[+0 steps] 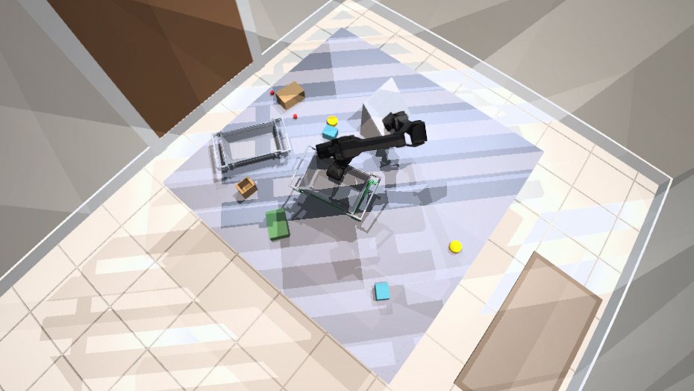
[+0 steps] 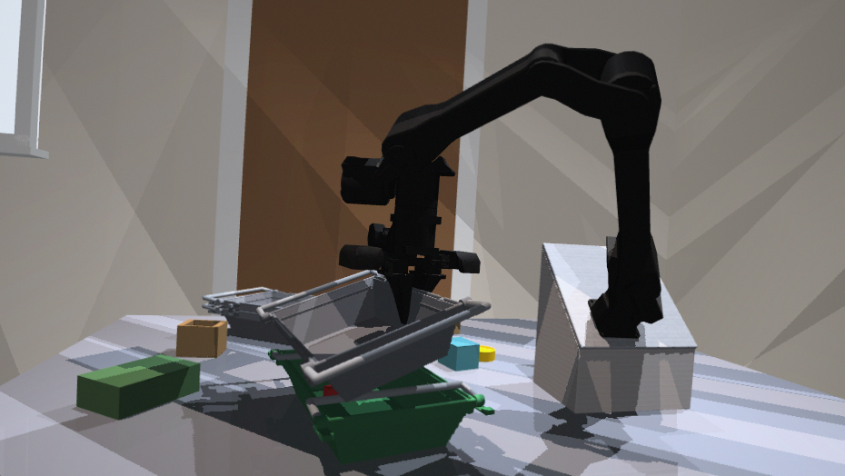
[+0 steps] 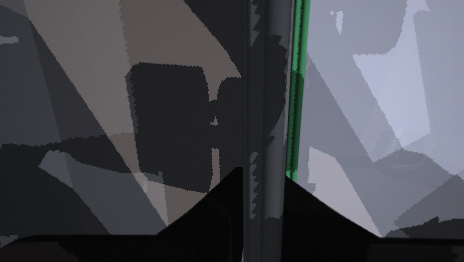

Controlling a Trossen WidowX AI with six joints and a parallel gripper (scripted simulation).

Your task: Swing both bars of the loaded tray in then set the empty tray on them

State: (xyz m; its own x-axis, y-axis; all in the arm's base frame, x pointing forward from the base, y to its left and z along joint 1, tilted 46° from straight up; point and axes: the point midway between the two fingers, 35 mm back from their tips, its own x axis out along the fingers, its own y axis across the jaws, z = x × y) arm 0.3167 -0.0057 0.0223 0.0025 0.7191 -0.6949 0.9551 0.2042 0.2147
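Note:
My gripper is shut on the rim of a long wall of the empty grey tray. This tray is strongly tilted over the green tray, with its low near end down close to the green tray's top; whether they touch is unclear. The grey tray's two bars stand out over its ends. A red block shows in the green tray; the rest of the load is hidden. The green tray's near bar lies in across its top. Its far bar is hidden behind the grey tray.
Another grey tray stands at the left. A small wooden box and a green block lie nearer. A cyan block and yellow disc lie beyond, near the arm's stand.

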